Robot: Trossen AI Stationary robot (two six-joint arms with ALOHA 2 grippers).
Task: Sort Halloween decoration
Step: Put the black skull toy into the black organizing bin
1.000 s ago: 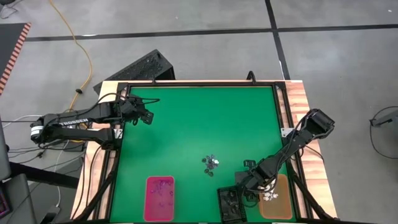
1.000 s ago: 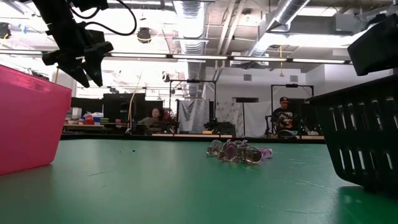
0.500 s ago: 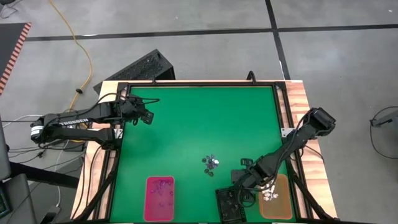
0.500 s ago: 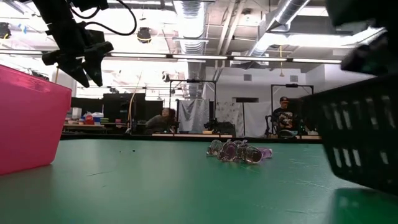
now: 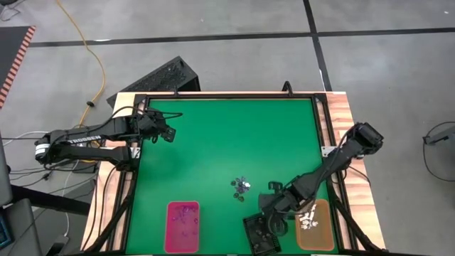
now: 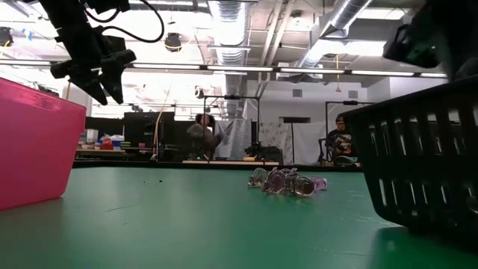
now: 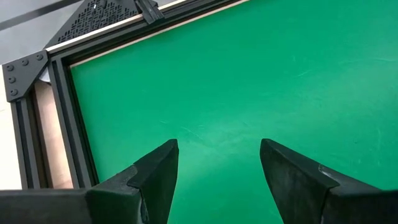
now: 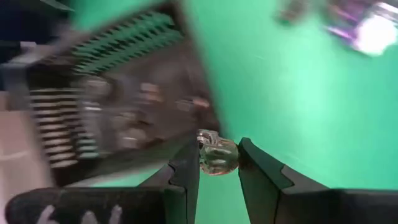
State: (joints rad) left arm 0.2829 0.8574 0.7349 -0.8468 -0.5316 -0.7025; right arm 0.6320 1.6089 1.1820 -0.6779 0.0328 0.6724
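My right gripper [image 5: 273,207] [image 8: 217,163] hovers at the far edge of the black slotted tray [image 5: 259,233] [image 8: 118,93], shut on one small clear, skull-like trinket [image 8: 217,155]. A small pile of clear and purple trinkets [image 5: 242,186] [image 6: 286,181] lies on the green mat, left of the gripper and farther from the near edge. White trinkets [image 5: 307,220] lie in the orange tray [image 5: 313,238], and purple ones lie in the pink tray [image 5: 183,226]. My left gripper [image 5: 168,134] [image 7: 219,165] waits open above the mat near the far left corner. My right gripper pinches the clear trinket [image 8: 219,157] between its two fingertips, one finger on each side of it. The trinket is lifted clear of the mat, over the mat just beside the black tray's rim.
The pink tray [image 6: 33,142], black tray [image 6: 418,164] and orange tray stand in a row along the near edge. A black frame rail [image 5: 227,95] runs around the mat. Open green mat [image 5: 227,142] lies between the two arms. People sit at desks in the room behind [image 6: 342,142].
My right gripper has moved toward the table's left, from beside the orange tray to the black tray's far edge, still shut on the trinket. The black tray has shifted a little toward the left. A person walks in the room behind.
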